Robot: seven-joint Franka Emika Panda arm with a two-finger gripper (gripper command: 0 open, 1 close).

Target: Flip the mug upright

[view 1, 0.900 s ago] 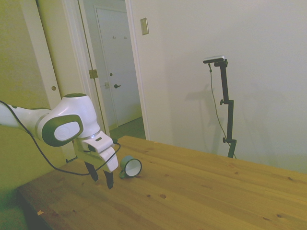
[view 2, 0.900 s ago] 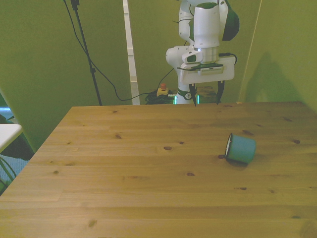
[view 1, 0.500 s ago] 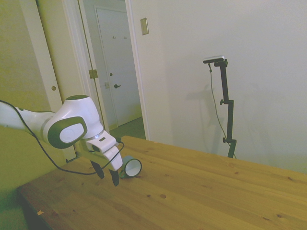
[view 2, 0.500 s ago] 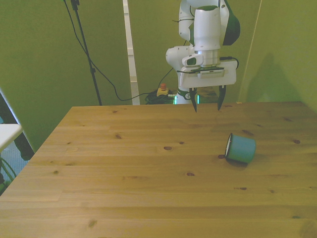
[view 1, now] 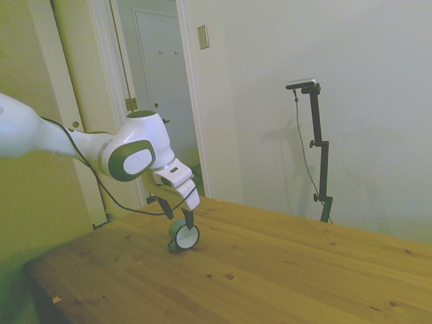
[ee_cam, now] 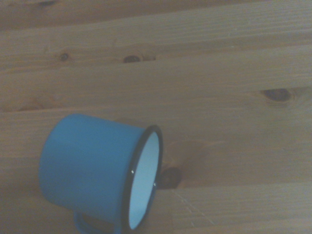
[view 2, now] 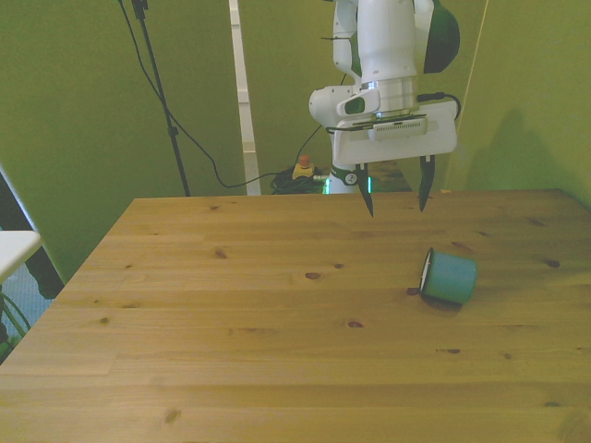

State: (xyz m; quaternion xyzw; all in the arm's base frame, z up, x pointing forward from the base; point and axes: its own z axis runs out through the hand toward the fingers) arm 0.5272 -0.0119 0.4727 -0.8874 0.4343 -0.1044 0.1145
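The teal-blue mug (view 2: 450,278) lies on its side on the wooden table (view 2: 231,323), toward the front view's right, with its dark-rimmed white mouth facing the front view's left. In the side view the mug (view 1: 183,237) shows its white inside. My gripper (view 2: 396,203) hangs open and empty above the table, a little behind the mug and toward the front view's left of it. In the side view the gripper (view 1: 179,217) is nearer the camera than the mug. The wrist view shows the mug (ee_cam: 90,168) close up, with part of its loop handle (ee_cam: 87,225) at the picture's edge.
Bare wooden boards (view 1: 304,270) stretch around the mug. A doorway with a white door (view 1: 162,101) stands behind the table in the side view. Cables (view 2: 199,148) hang behind the table's far edge in the front view.
The arm has risen and swung toward the mug. The open gripper moved up and closer to the mug, shifting toward the front view's right. The mug has not moved.
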